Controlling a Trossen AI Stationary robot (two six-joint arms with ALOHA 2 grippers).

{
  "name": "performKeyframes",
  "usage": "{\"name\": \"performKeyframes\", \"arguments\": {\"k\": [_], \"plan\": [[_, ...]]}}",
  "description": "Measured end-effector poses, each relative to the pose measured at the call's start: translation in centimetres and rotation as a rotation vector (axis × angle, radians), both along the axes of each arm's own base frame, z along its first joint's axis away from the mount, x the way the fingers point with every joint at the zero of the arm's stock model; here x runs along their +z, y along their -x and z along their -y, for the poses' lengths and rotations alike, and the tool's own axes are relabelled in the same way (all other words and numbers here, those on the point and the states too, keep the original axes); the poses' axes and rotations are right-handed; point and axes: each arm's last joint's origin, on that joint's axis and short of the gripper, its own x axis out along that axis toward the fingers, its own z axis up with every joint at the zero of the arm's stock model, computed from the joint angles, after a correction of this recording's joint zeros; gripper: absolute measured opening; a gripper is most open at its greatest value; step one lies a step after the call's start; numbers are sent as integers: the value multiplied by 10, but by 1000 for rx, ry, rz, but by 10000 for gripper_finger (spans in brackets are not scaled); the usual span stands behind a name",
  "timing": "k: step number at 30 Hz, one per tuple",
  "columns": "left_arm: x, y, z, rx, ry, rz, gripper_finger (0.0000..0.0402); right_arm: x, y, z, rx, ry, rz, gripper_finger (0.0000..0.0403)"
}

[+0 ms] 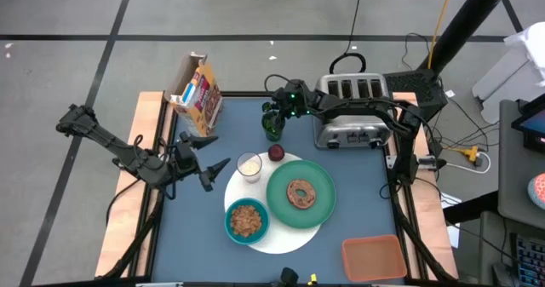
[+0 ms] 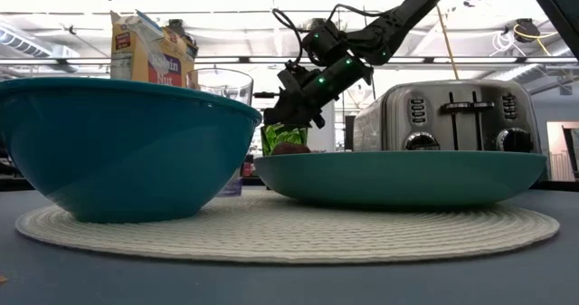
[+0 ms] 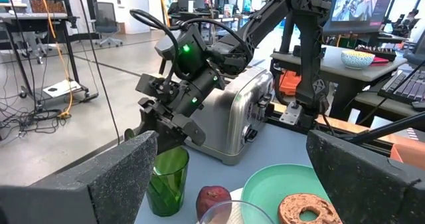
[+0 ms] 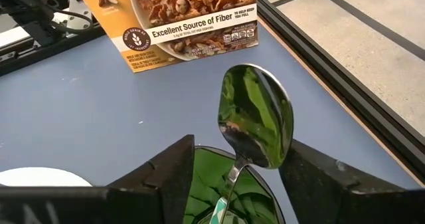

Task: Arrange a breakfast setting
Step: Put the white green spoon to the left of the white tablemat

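Observation:
On the white round disc [image 1: 294,236] rest the green plate [image 1: 322,209] with the brown bagel [image 1: 300,193], the teal bowl [image 1: 230,223], the milk glass [image 1: 249,166] and the red fruit [image 1: 276,153]. Behind them the green cup [image 1: 272,127] stands on the table. The spoon [image 4: 255,117] stands handle-down in it, bowl end up. My right gripper [image 4: 236,177] is at the cup's top, open, one finger on each side of the spoon's neck. My left gripper [image 1: 220,151] hangs open, holding nothing, left of the glass. My right gripper comes slanting down from the table's right side. Its fingers [image 4: 166,177] flank the green cup's rim [image 4: 199,157]. I cannot tell whether they touch the rim. The spoon's neck [image 4: 234,174] stands free between them.
A silver toaster [image 1: 353,108] stands right of the cup, under my right arm. A cereal box [image 1: 197,91] stands at the far left corner. An orange-brown tray [image 1: 375,259] lies at the near right corner. Bare blue table shows along the left side.

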Motion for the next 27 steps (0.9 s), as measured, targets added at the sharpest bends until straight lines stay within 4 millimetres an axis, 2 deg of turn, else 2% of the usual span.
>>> {"name": "performKeyframes", "arguments": {"k": [27], "plan": [[0,0,0,0,0,0,392,0,0,0,-1,2,0,76]]}}
